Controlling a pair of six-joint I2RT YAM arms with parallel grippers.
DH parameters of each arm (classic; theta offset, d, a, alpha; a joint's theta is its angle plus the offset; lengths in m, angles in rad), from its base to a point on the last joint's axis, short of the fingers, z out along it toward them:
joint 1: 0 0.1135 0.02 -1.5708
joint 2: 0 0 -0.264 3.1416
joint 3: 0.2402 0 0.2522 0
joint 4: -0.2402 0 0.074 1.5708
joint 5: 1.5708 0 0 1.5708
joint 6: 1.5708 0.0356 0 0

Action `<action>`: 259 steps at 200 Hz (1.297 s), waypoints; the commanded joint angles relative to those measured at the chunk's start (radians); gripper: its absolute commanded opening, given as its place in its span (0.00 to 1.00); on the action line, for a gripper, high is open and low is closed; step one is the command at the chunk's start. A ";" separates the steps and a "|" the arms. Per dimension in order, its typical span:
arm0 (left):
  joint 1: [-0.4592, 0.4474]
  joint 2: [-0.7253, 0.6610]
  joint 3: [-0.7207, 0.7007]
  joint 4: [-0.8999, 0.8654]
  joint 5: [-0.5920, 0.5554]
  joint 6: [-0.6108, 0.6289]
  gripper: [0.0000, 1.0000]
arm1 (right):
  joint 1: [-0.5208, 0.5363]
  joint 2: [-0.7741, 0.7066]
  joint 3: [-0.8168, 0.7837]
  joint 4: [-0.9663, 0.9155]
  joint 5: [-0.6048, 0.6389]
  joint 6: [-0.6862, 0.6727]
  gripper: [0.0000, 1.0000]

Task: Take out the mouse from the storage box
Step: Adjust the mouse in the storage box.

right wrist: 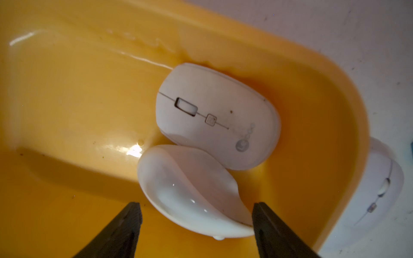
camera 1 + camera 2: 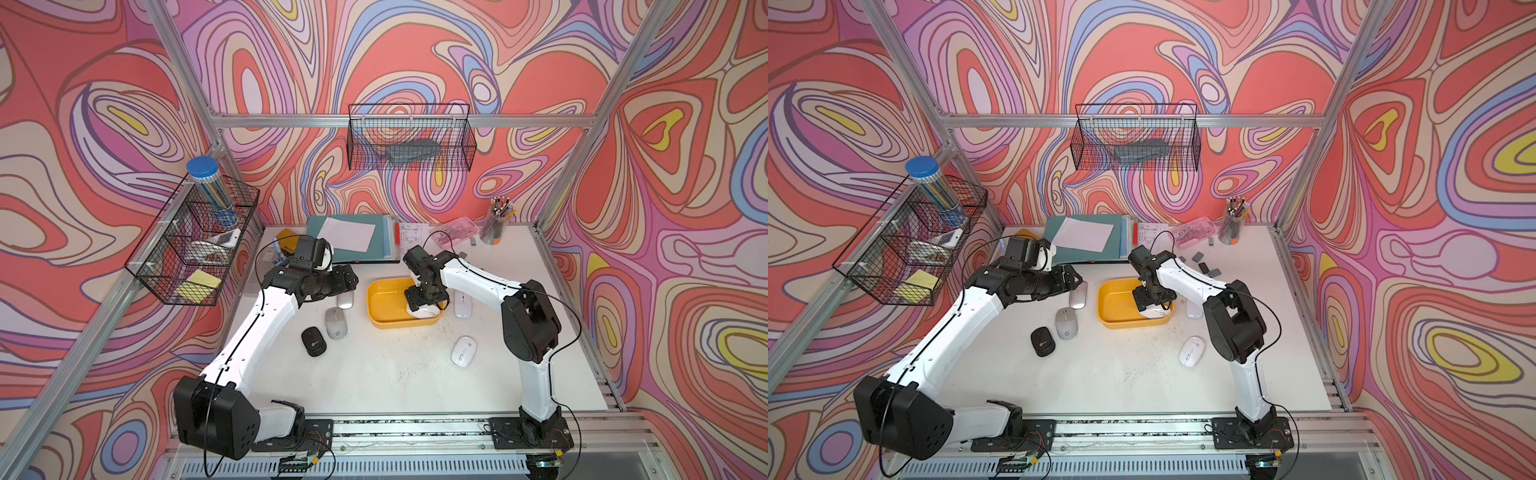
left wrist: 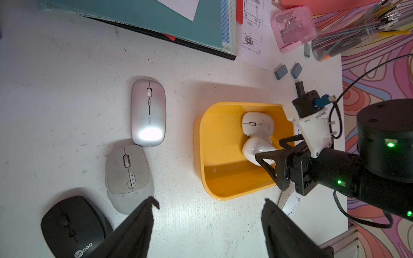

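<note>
Right wrist view: open right claw astride tilted mouse, flat white mouse against it inside storage box.

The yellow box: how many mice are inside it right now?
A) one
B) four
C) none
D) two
D: both wrist views show two white mice in the yellow box, a flat mouse with its wheel facing up and a tipped mouse right beside it.
</note>
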 commanded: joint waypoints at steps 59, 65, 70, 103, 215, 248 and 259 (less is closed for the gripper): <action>0.007 0.001 0.002 -0.010 -0.002 0.022 0.79 | 0.002 0.148 0.100 -0.148 -0.119 -0.085 0.84; 0.007 0.000 0.001 -0.010 -0.001 0.022 0.79 | 0.002 0.150 0.099 -0.144 -0.125 -0.085 0.83; 0.007 0.000 0.001 -0.007 0.001 0.022 0.79 | 0.003 0.152 0.102 -0.144 -0.131 -0.085 0.83; 0.007 0.007 -0.001 -0.003 0.027 0.017 0.79 | 0.011 0.168 0.162 -0.135 -0.166 -0.059 0.71; 0.007 -0.002 -0.006 0.005 0.029 0.015 0.78 | 0.073 0.277 0.361 0.007 -0.104 0.017 0.70; 0.007 0.004 -0.005 0.002 0.035 0.014 0.77 | 0.071 0.191 0.344 0.029 0.055 -0.001 0.81; 0.007 0.002 -0.005 0.005 0.034 0.014 0.78 | 0.063 0.163 0.315 0.033 0.087 -0.025 0.83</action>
